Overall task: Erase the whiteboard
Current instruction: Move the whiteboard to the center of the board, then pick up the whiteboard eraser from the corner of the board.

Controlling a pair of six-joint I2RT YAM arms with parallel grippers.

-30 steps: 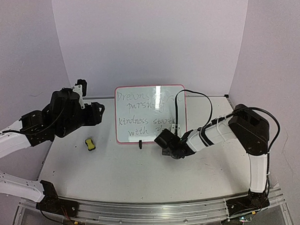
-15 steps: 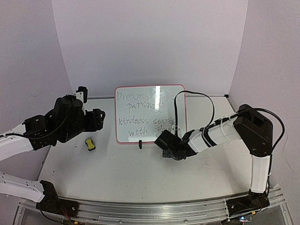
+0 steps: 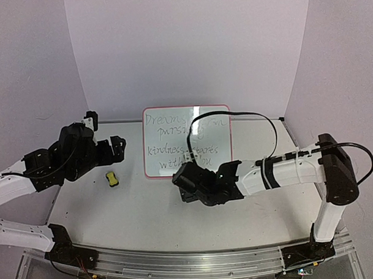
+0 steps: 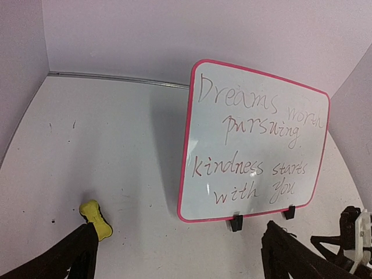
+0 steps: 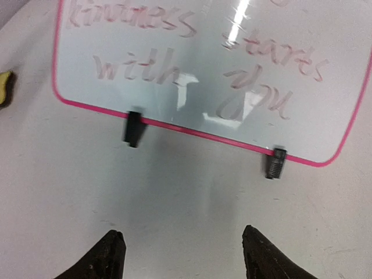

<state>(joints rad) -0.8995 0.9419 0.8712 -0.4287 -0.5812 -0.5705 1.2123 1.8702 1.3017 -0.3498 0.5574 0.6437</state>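
The whiteboard (image 3: 186, 139) stands upright at the back middle of the table, pink-framed, with several lines of handwriting across it. The left wrist view shows the whiteboard (image 4: 256, 145) ahead and to the right on two black feet. My left gripper (image 3: 104, 132) hangs open to its left, well apart from it, and holds nothing (image 4: 179, 232). My right gripper (image 3: 206, 174) hovers low just in front of the board's bottom edge, jaws open and empty (image 5: 183, 232). In the right wrist view the whiteboard (image 5: 209, 70) fills the top.
A small yellow-and-black block (image 3: 112, 178) lies on the table left of the board, below my left gripper; it shows in the left wrist view too (image 4: 96, 211). The board's feet (image 5: 133, 128) rest on the table. A black cable (image 3: 234, 115) arcs over the right arm.
My right gripper has swung left along the board's front edge and opened from nearly shut. My left gripper has opened wider and sunk slightly.
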